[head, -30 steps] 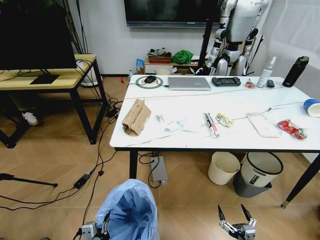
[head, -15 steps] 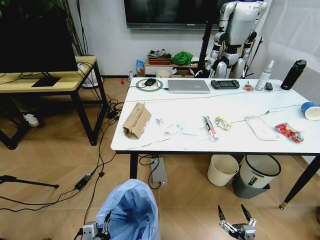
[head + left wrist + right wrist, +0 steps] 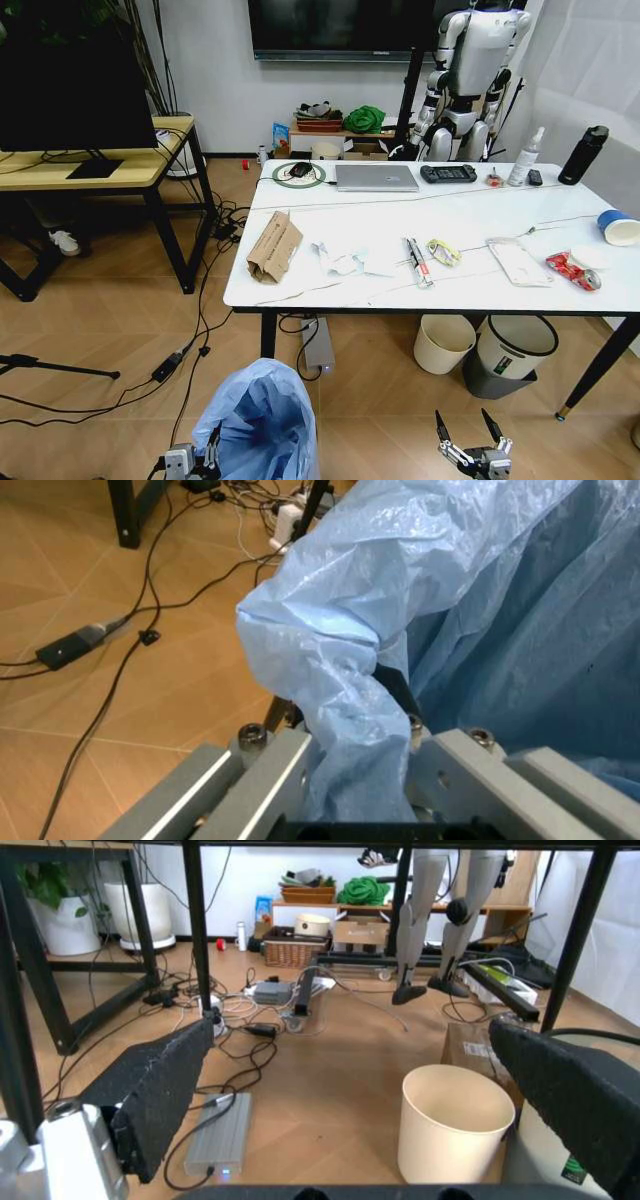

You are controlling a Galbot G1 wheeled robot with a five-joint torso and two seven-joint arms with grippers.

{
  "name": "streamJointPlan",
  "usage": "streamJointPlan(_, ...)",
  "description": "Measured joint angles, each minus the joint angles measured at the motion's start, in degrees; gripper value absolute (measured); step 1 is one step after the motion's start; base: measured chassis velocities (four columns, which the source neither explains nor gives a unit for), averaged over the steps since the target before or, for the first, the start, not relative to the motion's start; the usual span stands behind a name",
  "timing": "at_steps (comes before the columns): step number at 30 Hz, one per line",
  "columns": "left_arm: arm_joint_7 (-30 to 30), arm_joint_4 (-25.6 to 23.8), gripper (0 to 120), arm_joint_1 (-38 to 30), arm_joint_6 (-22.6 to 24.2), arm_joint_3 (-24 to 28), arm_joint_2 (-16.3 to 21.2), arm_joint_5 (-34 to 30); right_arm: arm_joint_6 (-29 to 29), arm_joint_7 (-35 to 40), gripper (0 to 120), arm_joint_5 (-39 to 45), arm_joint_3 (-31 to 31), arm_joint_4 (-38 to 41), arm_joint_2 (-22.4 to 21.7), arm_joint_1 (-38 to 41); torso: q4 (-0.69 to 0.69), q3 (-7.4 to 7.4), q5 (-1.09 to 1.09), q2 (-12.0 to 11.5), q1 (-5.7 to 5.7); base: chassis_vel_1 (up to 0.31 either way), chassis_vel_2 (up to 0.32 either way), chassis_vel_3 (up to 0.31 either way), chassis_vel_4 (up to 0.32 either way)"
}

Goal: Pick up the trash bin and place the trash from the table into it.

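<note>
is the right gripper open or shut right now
Open. The right gripper hangs low in front of the table, jaws spread wide with nothing between them; the right wrist view shows floor between them.

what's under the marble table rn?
Under the table: a cream round bin, a white-and-grey bin with black rim, a grey box and cables on the floor. The tabletop hides the floor farther back in the head view.

My left gripper (image 3: 345,780) showed grey metal bars with round screws at its fingers' base; my right gripper (image 3: 472,432) wore thin black fingers (image 3: 155,1099) with rough dark pads.
</note>
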Motion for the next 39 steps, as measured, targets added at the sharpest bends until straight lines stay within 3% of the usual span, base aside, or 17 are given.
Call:
streamJointPlan(29,0.18,-1.05,0,-0.05,-1.85,0.34,-0.09,-2.42,-0.08,0.00,100,0.11,-0.11,0.04,0.00,0.09,0.00,4.85,0.00,8.81,3.97,0.000,0.000,0.000,0.000)
streamJointPlan(35,0.24,-1.08,0,-0.05,-2.01,-0.27,-0.04,-1.50,-0.57,0.56,100,1.08,-0.85,2.26,-0.10,-0.67,-0.01,5.01,0.01,9.14,4.14,0.000,0.000,0.000,0.000)
streamJointPlan(38,0.15,-0.81,0,0.07,-2.01,-1.03,-0.05,-1.27,-1.44,1.71,100,1.95,-1.94,5.22,-2.44,-1.00,-0.02,4.99,0.00,9.13,4.13,0.000,0.000,0.000,0.000)
streamJointPlan(39,0.15,-0.58,0,0.14,-2.00,-1.50,-0.28,-1.10,-1.89,2.65,100,2.68,-2.68,6.13,-5.01,-0.74,-0.01,4.96,0.00,9.08,4.12,0.000,0.000,0.000,0.000)
